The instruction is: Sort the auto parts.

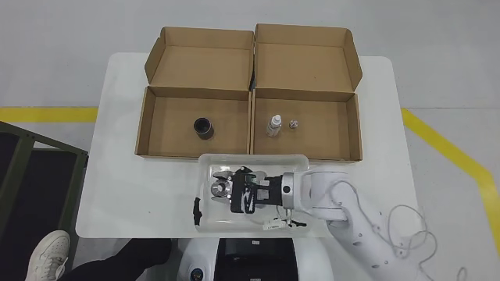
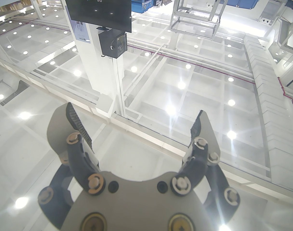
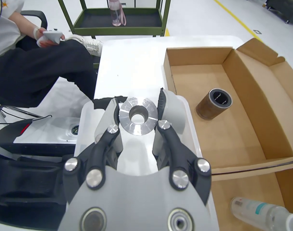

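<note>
A silver metal ring [image 3: 146, 124] with a round hole is held up above the white tray [image 3: 193, 133] at the table's front edge. My right gripper [image 3: 138, 100] is shut on the ring, one finger pressed to each side. From above, the right gripper [image 1: 222, 190] sits at the left end of the tray [image 1: 254, 158], holding the ring [image 1: 217, 191]. My left gripper [image 2: 136, 121] points up at the ceiling, open with nothing between its toothed fingers.
Two open cardboard boxes stand behind the tray. The left box [image 1: 168, 121] holds a dark cylindrical sleeve [image 1: 204, 128], also in the right wrist view [image 3: 213, 104]. The right box [image 1: 328, 129] holds a small clear bottle [image 1: 273, 125] and a small round part [image 1: 294, 123].
</note>
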Controlling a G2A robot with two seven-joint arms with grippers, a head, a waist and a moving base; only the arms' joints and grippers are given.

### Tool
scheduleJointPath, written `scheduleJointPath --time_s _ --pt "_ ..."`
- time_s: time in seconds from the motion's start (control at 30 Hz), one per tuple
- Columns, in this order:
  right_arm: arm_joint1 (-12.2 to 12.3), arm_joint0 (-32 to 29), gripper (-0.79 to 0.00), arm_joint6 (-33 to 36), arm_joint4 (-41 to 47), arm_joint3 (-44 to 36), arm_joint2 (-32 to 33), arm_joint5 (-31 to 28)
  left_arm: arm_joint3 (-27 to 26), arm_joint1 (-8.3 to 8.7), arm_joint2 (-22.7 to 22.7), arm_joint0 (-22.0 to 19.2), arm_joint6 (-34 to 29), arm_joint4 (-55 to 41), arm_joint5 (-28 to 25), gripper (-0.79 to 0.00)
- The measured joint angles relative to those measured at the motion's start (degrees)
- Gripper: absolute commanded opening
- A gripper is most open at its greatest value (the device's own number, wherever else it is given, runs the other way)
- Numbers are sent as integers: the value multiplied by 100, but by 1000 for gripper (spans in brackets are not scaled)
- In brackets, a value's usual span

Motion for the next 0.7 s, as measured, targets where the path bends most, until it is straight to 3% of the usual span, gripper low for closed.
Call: scheduleJointPath --time_s 0.7 --pt "-52 757 -785 -306 1217 -730 209 761 0 0 0 0 0 0 0 0"
